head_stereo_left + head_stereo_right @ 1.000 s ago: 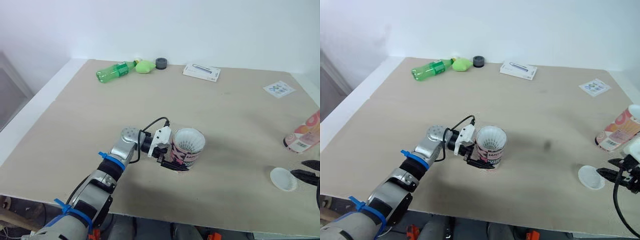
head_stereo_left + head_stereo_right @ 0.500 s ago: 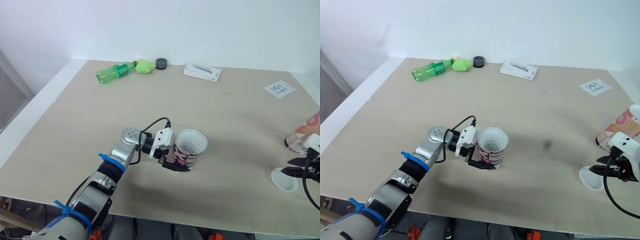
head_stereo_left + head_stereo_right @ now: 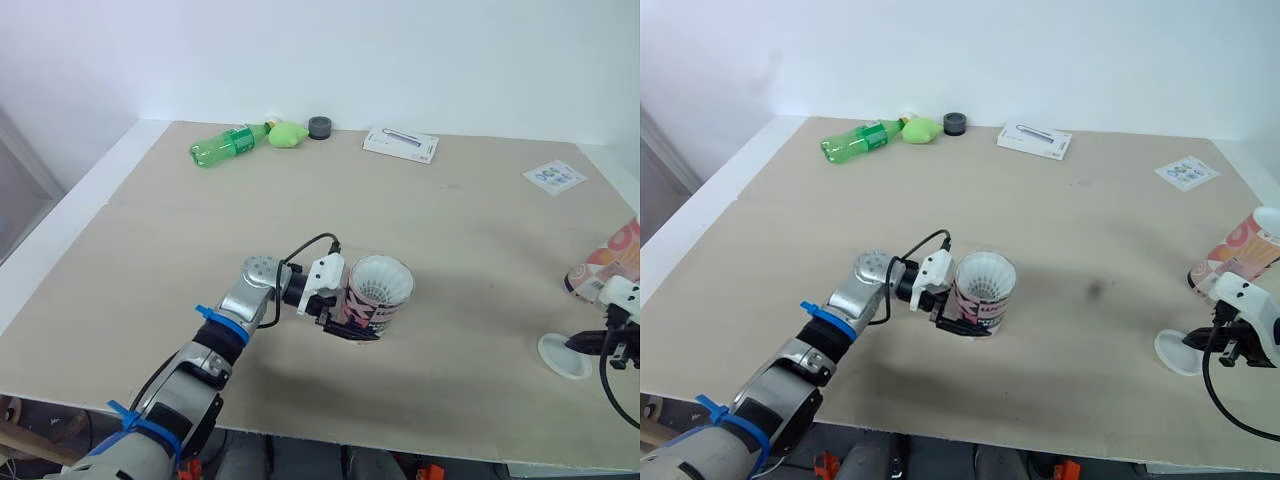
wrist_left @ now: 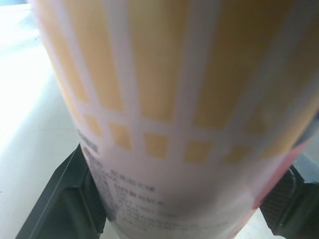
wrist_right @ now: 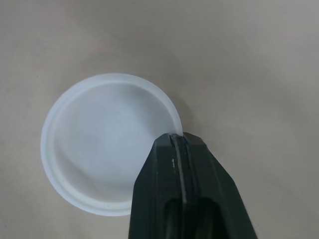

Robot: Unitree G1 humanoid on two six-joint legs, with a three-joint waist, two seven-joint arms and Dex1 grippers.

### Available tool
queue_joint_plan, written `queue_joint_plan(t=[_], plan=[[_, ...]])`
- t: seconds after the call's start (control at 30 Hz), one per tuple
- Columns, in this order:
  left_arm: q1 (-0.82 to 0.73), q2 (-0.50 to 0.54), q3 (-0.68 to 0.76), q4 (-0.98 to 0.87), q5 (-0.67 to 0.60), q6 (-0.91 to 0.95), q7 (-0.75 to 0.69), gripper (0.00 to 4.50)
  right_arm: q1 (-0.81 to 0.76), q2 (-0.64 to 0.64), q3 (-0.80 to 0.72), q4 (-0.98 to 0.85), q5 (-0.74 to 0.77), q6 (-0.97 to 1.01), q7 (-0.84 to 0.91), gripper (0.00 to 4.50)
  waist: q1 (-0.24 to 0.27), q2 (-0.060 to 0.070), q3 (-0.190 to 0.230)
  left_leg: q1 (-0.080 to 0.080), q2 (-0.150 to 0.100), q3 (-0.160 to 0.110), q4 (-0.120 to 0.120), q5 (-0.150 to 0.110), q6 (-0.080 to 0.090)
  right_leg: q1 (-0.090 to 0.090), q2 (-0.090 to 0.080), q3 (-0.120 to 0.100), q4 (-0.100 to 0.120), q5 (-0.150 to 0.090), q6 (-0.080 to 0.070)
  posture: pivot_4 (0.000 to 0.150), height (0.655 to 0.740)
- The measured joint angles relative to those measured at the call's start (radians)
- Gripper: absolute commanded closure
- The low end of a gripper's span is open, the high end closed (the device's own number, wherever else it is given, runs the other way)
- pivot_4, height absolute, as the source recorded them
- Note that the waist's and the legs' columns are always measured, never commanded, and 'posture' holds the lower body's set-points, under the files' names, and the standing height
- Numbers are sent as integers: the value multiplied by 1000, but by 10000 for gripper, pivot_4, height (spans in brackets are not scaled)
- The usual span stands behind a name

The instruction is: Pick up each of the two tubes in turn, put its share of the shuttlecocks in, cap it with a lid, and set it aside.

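Observation:
A pink and white tube (image 3: 378, 295) stands upright at the table's middle front, white shuttlecock feathers showing in its open top. My left gripper (image 3: 342, 322) is shut on the tube's lower part; in the left wrist view the tube (image 4: 174, 99) sits between the black fingers (image 4: 60, 199). A white round lid (image 5: 99, 164) lies open side up at the front right. My right gripper (image 5: 178, 139) is shut on the lid's rim, also seen from the head (image 3: 1218, 345). A second pink tube (image 3: 1237, 255) stands upright at the table's right edge.
Along the far edge are a green bottle (image 3: 225, 145), a green lump (image 3: 288, 133), a dark round cap (image 3: 320, 126) and a white box (image 3: 401, 145). A small printed card (image 3: 553, 177) lies at the far right. The table's front edge (image 3: 400, 445) runs close below both grippers.
My right gripper came in from the right edge, moved over the lid and shut on its rim. The left gripper and its tube stayed put.

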Motion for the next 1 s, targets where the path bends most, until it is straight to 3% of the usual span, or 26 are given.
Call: queue_joint_plan(t=[0.2,0.43,0.57,0.7,0.73,0.8,1.0], plan=[[-14,1,1,15,1,0,6,11411,-19,0,10,-15,9,22,12,44374,-7,0,0,0,0,0,-1,0,0,-1,0,1,0,0,0,1500,7294],[-47,1,3,55,2,1,-2,11411,-14,-46,-112,-493,223,244,104,44374,-13,4,1,0,0,0,-2,0,0,-2,1,1,1,0,0,1500,7294],[-62,-7,-1,78,4,-5,-12,11411,-156,-66,-149,-805,423,391,100,44374,-11,5,0,0,1,-1,-3,0,0,-3,2,0,1,-1,-1,1500,7294],[-70,-19,0,92,3,-11,-24,11411,-357,-72,-115,-955,574,495,64,44374,-8,-4,2,-3,2,0,-3,-1,-2,-4,0,-1,-1,-2,-2,1500,7294],[-70,-19,1,96,2,-11,-26,11411,-389,-71,-85,-957,581,504,64,44374,-8,-5,3,-3,2,0,-3,-2,-3,-4,0,-1,-1,-2,-2,1500,7294],[-97,-25,5,119,3,5,-50,11411,-606,-33,85,-945,539,489,92,44374,-10,-4,2,-8,1,3,-3,-2,-2,-12,-3,0,-1,0,-2,1500,7294],[-111,-33,4,127,4,23,-88,11411,-785,71,322,-872,392,410,166,44374,-8,-4,2,-16,2,1,-3,-2,-2,-20,1,-1,1,2,-1,1500,7294]])
